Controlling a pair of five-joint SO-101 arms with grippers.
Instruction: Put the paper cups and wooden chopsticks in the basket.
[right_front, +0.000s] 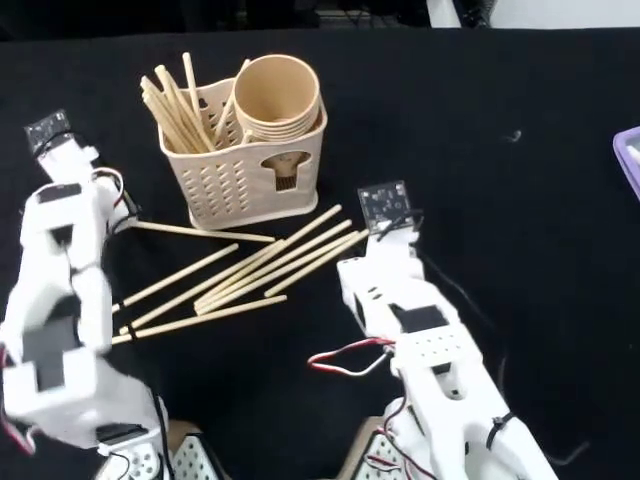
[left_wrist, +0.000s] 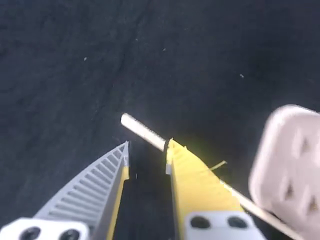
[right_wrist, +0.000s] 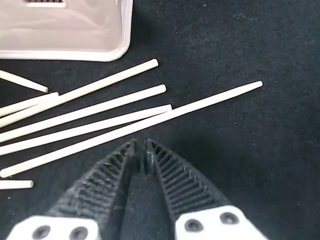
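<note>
Left gripper, jaws slightly apart, is hovering over 1 wooden chopstick near the table's left edge. Right gripper, nearly closed, is hanging beside loose chopsticks.

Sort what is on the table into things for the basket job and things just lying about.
For the job: basket; paper cups stacked in it; chopsticks standing in it; loose chopsticks lying beside it; left tool; right tool.
Lying about: purple object at the far right.

Parted end effector, chopstick, basket corner
</note>
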